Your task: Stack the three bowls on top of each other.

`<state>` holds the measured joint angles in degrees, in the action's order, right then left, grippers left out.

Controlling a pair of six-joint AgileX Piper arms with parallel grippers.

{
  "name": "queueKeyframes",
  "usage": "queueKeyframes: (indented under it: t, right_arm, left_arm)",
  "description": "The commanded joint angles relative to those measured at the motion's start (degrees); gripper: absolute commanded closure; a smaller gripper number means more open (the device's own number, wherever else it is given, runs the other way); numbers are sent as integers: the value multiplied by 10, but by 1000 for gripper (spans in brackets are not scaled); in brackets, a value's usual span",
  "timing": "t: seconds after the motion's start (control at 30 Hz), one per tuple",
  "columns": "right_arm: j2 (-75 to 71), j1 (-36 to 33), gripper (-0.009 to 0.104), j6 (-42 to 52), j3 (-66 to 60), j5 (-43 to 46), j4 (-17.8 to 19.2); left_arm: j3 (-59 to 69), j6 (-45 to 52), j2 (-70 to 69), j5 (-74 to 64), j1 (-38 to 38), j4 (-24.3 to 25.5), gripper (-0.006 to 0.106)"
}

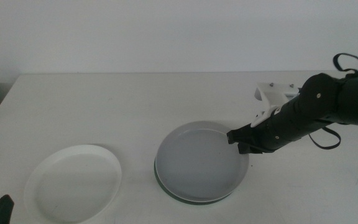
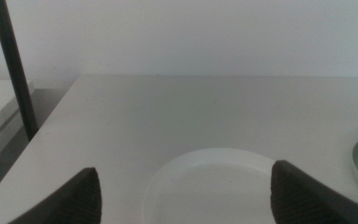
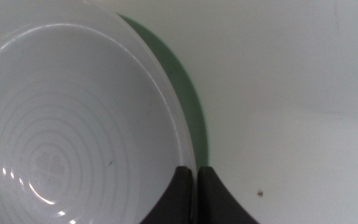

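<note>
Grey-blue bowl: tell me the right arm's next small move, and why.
Probably open the fingers and lift clear. The right gripper is pinched on the rim of the grey-blue bowl, which already sits on the green bowl. The white bowl lies apart by the waiting left gripper.

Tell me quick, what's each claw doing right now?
Left gripper: open, empty, beside the white bowl.
Right gripper: shut on the grey-blue bowl rim.

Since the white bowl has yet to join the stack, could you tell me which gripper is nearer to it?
Left. The left gripper waits at the table's near edge beside the white bowl. The right gripper is farther off, shut on the grey-blue bowl's rim.
</note>
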<state>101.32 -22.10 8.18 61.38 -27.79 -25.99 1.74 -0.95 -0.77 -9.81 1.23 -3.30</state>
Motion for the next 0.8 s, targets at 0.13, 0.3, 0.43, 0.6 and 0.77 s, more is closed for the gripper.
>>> queueKeyframes:
  t: [0.13,0.3,0.43,0.6,0.77]
  right_arm:
    - [-12,-5,91,21,12,39,-9]
    - [-15,-5,66,33,15,37,-24]
    - [-59,-4,46,33,16,26,-25]
    - [-201,-3,38,85,16,-20,-5]
    - [-339,-3,41,119,13,-97,13]
  left_arm:
    - [-2,-6,-2,44,0,-7,5]
    - [-2,-6,-2,44,0,-7,5]
    - [-2,-6,-2,44,0,-7,5]
    - [-2,-6,-2,44,0,-7,5]
    - [-2,-6,-2,44,0,-7,5]
